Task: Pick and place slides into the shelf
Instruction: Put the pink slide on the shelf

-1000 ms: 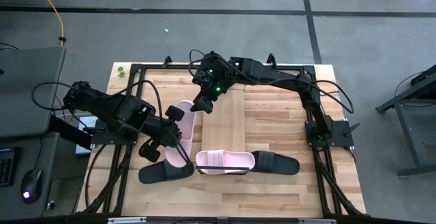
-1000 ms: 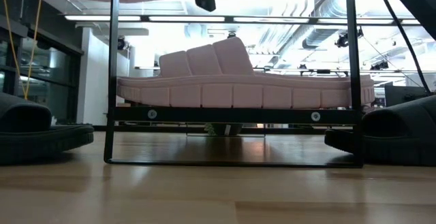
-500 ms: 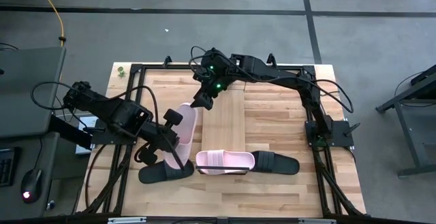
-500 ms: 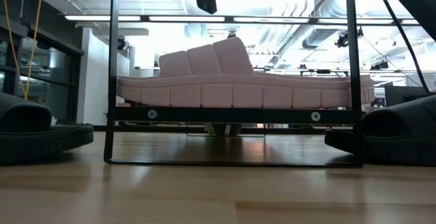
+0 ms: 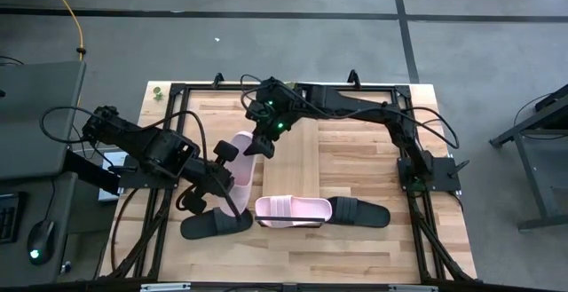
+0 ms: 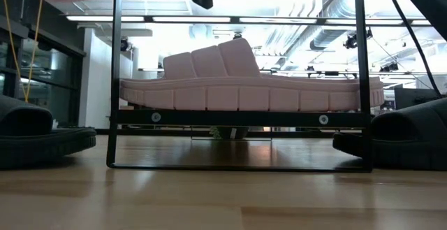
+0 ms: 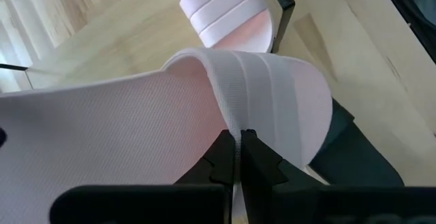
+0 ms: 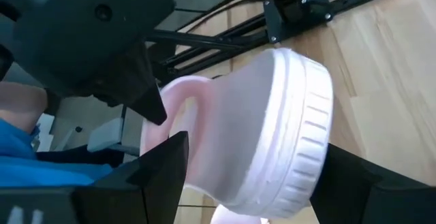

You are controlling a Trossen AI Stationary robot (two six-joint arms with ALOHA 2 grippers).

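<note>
The left hand (image 5: 224,178) stays closed on the strap of a pink slide (image 5: 241,157). The right hand (image 5: 258,146), open, is around its far end, ready to take it.

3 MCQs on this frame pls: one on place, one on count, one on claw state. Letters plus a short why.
1. Where is the second pink slide?
A. on the shelf
B. on the floor
C. under a black slide

2. How many black slides show from above?
A. one
B. two
C. four

3. The left claw is:
A. open and empty
B. out of view
C. shut on a pink slide's strap

Answers:
1 A: the low view shows the pink slide resting on the shelf.
2 B: one black slide lies left of the shelf, another black slide right of it.
3 C: the left claw pinches the strap of the lifted pink slide.
</note>
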